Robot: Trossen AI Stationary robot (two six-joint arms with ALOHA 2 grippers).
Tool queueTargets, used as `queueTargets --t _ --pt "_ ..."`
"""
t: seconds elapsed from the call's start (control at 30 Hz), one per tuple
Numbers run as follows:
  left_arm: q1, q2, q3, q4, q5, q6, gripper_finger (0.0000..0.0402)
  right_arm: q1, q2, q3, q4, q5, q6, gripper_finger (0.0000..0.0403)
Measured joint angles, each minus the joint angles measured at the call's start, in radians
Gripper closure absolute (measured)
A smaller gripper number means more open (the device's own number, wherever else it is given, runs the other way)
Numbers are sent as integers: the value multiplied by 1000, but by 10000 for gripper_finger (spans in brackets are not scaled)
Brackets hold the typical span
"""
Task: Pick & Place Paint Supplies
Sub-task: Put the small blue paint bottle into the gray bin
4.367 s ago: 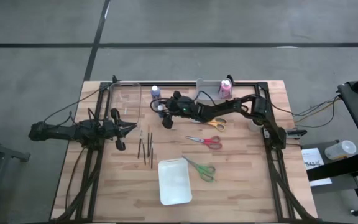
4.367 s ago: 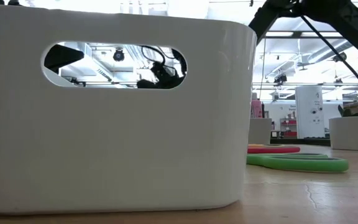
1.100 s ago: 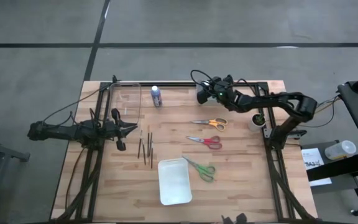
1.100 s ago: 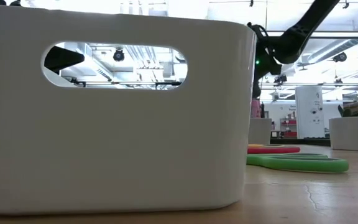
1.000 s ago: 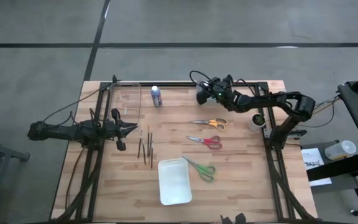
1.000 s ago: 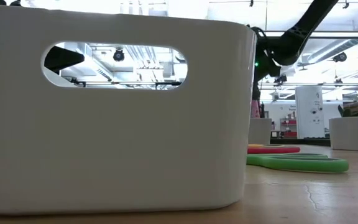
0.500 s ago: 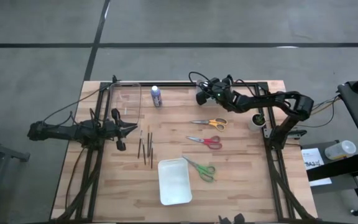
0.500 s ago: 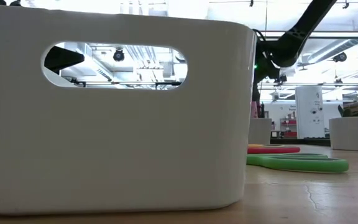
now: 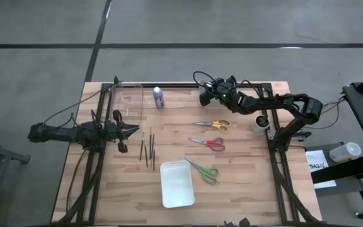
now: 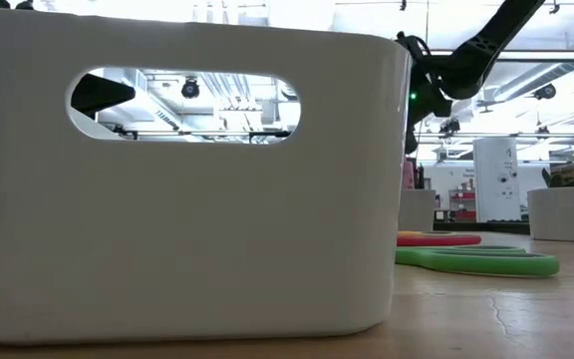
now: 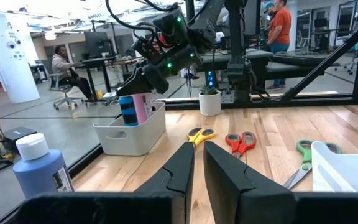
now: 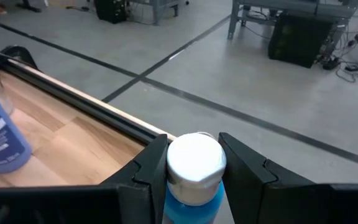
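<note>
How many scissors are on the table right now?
3, all lying flat right of centre: orange scissors farthest back, red scissors in the middle, green scissors nearest, beside the white bin.

The right gripper point(image 9: 205, 96) has carried a white-capped blue bottle point(image 12: 194, 171) from mid-counter to the far edge, over the small white bin point(image 11: 131, 130) holding the pink bottle point(image 11: 142, 107).

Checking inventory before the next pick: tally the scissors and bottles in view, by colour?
orange scissors: 1
red scissors: 1
green scissors: 1
blue bottles: 2 (one standing on the table, one in the right gripper)
pink bottle: 1
Total: 6
</note>
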Motion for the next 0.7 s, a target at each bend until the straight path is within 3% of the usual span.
queueTargets --t 0.17,0.47,0.7 --pt "0 0 0 0 1 0 354 35 0 0 0 48 60 291" --pt "0 0 0 0 1 0 354 131 -2 5 -28 262 143 291" --pt "0 0 0 0 1 0 354 130 13 6 -76 273 172 291"
